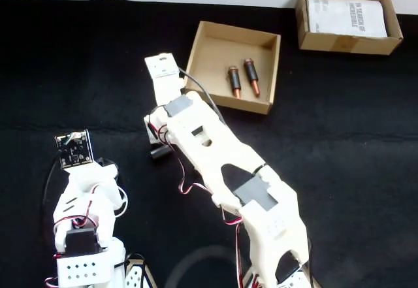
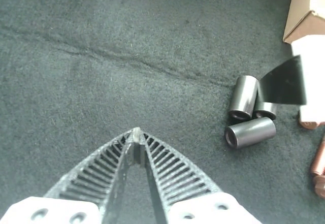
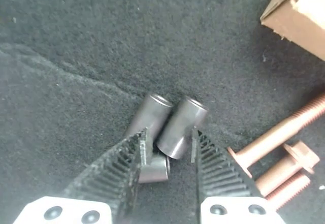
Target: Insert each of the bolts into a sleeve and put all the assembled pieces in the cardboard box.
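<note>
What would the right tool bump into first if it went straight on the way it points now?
Most likely the dark sleeve lying just ahead between the open fingers of the right tool, though depth is hard to judge.

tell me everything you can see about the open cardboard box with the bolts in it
The cardboard box is a shallow, open-topped tray of plain brown card with low upright walls. It sits flat toward the far side of the black cloth, turned slightly askew. Inside, two assembled pieces, copper bolts in dark sleeves, lie side by side, apart, nearer one wall; the rest of its floor is bare.
</note>
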